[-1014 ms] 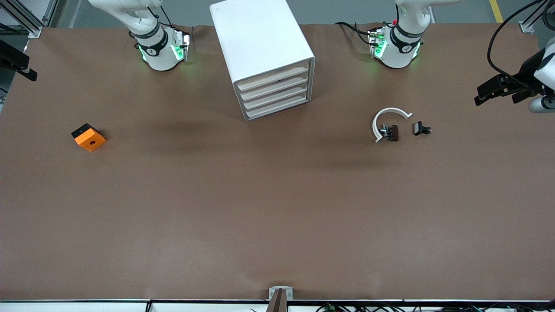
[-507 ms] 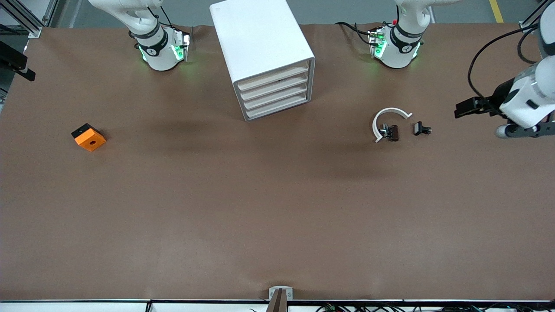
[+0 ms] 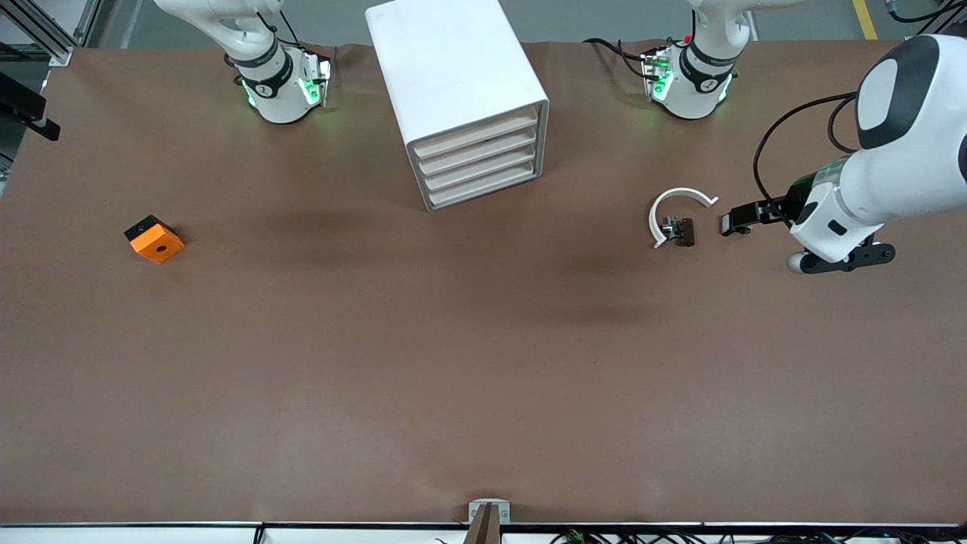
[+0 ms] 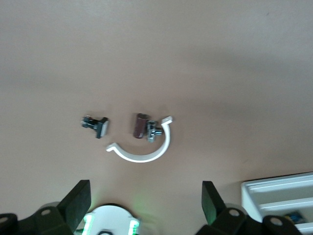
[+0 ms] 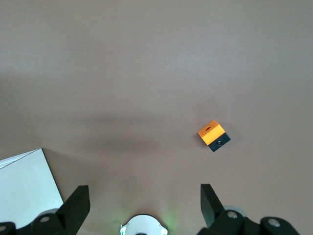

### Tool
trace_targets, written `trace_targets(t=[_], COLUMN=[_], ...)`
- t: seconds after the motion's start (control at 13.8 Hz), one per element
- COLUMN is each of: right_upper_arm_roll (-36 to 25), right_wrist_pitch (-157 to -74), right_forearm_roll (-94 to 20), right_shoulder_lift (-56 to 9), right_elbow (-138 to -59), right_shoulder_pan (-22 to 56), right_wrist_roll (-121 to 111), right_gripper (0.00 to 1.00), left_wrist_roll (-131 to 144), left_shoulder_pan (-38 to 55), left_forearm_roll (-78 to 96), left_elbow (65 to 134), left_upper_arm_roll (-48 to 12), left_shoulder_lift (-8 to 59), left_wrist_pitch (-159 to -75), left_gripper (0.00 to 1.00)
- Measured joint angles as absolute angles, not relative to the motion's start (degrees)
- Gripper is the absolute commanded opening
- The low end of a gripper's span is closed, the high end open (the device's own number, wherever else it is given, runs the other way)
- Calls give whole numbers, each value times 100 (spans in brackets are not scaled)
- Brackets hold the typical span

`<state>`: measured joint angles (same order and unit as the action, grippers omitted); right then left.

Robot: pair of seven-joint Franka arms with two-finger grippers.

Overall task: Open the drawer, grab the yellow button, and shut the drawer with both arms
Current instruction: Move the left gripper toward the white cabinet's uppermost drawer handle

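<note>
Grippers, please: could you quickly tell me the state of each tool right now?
Left gripper: tool open, holding nothing, over the table beside the white curved piece.
Right gripper: tool open, holding nothing, over the table beside the orange block.

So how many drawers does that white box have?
4. They sit stacked in the front of the white cabinet: the top drawer, then three lower drawers under it, all shut. None looks hidden.

No legible text, seemingly.
</note>
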<state>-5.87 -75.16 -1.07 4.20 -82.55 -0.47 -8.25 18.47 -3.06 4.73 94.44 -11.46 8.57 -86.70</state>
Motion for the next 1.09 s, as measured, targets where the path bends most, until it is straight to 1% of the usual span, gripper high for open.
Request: trace_targets(t=[0.43,0.8,1.09], right_upper_arm_roll=[-580,-581,-584], right_wrist_pitch=[-7516,-7516,-7516], right_forearm_roll=[-107,-107,-107], right_shoulder_lift=[420,421,421], right_elbow=[-8259,-8263,-8267], right_shoulder_pan=[-43,-44,-45], right_wrist_roll=[-825,-825,-825], right_gripper=[100,100,100], left_wrist_roll=[3483,5655,7594], left_shoulder_pan=[-143,467,833], left_forearm_roll=[1080,1127,1515], left_elbow=[8998,8894,8655], left_upper_arm_roll=[-1155,-1169,-1176], left_shoulder_lift=[1292,1557,2041], left_wrist_pitch=[-8670,-8670,-8677], left_gripper=[100,100,100])
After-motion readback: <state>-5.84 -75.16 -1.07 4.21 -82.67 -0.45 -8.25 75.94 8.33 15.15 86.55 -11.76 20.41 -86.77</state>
